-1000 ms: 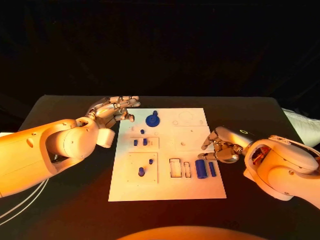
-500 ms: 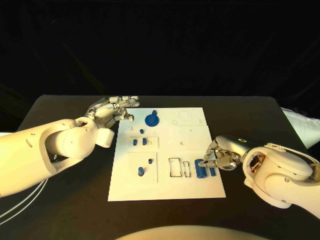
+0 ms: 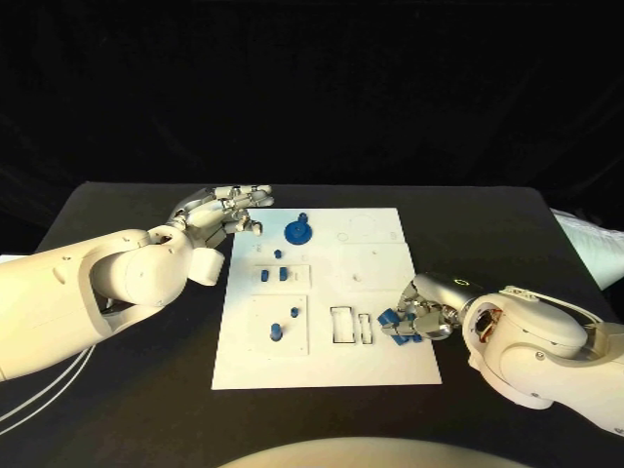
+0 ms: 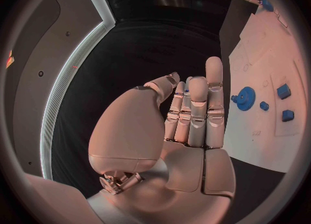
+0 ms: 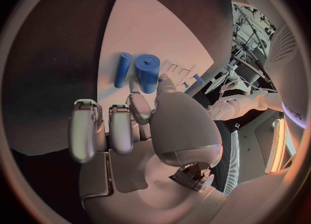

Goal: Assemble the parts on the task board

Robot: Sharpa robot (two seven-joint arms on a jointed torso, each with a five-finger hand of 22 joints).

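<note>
Reaching over the task board's (image 3: 371, 361) near right edge, the right hand (image 3: 422, 317) is closing in on the two blue cylinders (image 5: 139, 71); can't tell if it's gripping yet. Left hand (image 3: 225, 213) is hovering by the far left corner, fingers straight and together, holding nothing. Gear (image 3: 298, 233) and small pegs (image 3: 274, 275) are lying on the board w/ several slots looking unfilled, so prob early on. Black table (image 3: 130, 210), dark room behind.

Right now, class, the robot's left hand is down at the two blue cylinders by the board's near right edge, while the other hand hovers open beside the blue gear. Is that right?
Not quite: the sides are swapped. In the head view the right hand is at the blue cylinders on the board, and the left hand hovers open beside the blue gear.
</note>
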